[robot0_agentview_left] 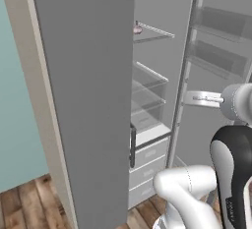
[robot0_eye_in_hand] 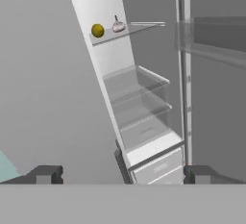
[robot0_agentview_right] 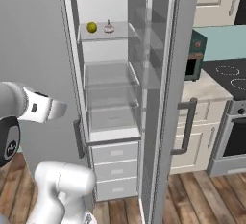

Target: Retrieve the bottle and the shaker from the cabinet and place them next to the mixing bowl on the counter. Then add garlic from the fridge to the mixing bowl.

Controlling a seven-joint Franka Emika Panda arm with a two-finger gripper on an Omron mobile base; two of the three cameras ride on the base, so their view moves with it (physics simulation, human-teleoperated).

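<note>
The tall grey fridge (robot0_agentview_right: 163, 98) stands open, with clear glass shelves and white drawers inside. On its top shelf the garlic (robot0_agentview_right: 109, 27), a small whitish-pink bulb, sits next to a yellow fruit (robot0_agentview_right: 91, 27). The hand view shows the garlic (robot0_eye_in_hand: 118, 26) high up and far ahead, well beyond the finger tips. My gripper (robot0_eye_in_hand: 122, 175) is open and holds nothing. It hovers at mid height in front of the fridge (robot0_agentview_left: 88, 100), short of the shelves. The garlic (robot0_agentview_left: 137, 28) peeks past the door edge. A beige counter (robot0_agentview_right: 206, 91) lies at the right. The bottle, shaker, cabinet and mixing bowl are out of view.
The fridge's right door (robot0_agentview_right: 158, 50) with racks swings out beside the opening. A green toaster oven (robot0_agentview_right: 197, 50) sits on the counter, with a stove (robot0_agentview_right: 230, 74) and oven to its right. My white arm (robot0_agentview_left: 231, 164) rises low in front. The floor is wooden.
</note>
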